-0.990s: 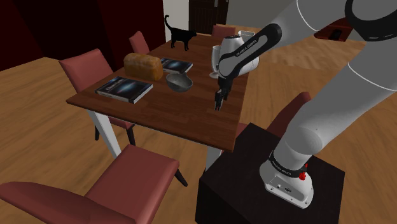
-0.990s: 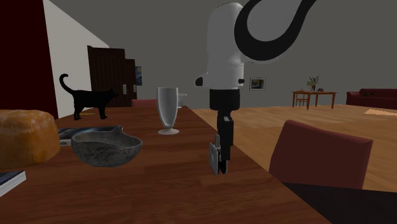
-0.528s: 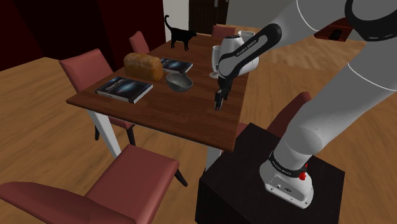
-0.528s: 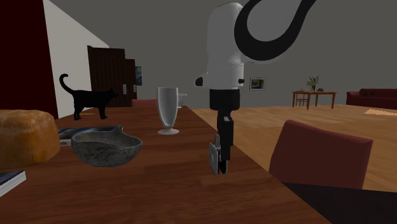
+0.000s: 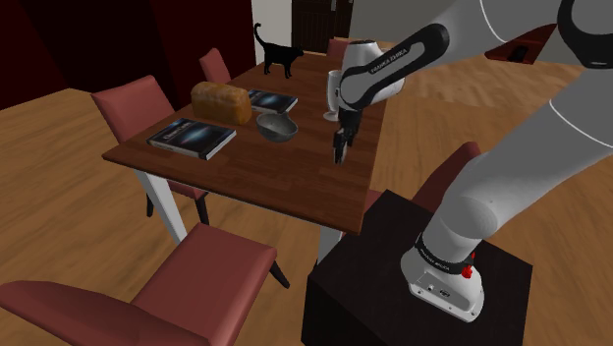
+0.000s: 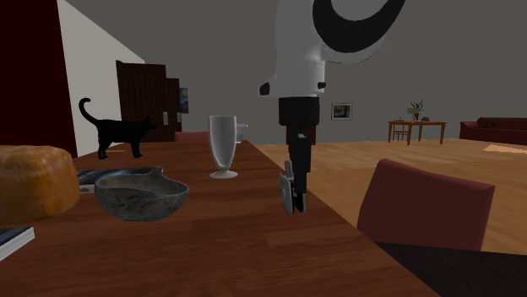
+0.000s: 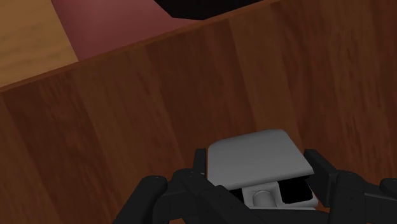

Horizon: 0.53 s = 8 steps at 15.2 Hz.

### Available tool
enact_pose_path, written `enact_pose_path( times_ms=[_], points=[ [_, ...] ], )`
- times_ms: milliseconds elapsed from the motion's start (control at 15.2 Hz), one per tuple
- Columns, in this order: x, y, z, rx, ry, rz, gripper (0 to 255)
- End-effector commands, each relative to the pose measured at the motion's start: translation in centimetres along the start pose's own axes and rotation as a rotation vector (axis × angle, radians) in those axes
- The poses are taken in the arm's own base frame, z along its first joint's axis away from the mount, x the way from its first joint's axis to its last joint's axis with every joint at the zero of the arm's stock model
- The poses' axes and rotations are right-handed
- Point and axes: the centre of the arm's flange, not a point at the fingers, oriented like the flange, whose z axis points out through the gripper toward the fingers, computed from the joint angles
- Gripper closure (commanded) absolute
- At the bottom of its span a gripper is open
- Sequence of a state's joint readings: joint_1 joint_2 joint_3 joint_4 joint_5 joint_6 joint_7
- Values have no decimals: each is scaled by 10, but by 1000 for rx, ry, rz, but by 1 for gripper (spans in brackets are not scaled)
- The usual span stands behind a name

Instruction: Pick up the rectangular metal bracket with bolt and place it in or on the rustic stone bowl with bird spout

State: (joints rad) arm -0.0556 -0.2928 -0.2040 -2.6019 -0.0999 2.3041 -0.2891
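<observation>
The grey rectangular bracket [image 6: 287,192] with its bolt [image 7: 262,198] hangs clear of the wooden table [image 6: 236,245], clasped in my black gripper [image 6: 292,199]. In the wrist view the bracket [image 7: 257,159] sits between the two fingers, pressed from both sides. From the shoulder camera my gripper [image 5: 341,155] hovers over the table near its stand-side edge. The grey stone bowl [image 5: 276,126] stands toward the shoulder view's left of the gripper, beyond it; in the second exterior view the bowl [image 6: 140,196] lies to the left, its spout pointing right.
A tall glass [image 6: 223,147] stands behind the gripper. A bread loaf [image 5: 221,101], two books [image 5: 193,137] and a black cat figure [image 5: 276,52] occupy the far side of the table. Red chairs [image 5: 201,286] surround it.
The gripper has risen with the bracket, lifting it off the table top. The arm's wrist has moved up and slightly back.
</observation>
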Motion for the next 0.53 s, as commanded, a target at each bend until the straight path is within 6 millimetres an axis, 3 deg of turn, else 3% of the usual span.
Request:
enact_pose_path(
  times_ms=[0, 462],
  points=[
    [0, 0, -10, 0, 0, 0, 255],
    [0, 0, -47, 0, 0, 0, 255]
  ],
)
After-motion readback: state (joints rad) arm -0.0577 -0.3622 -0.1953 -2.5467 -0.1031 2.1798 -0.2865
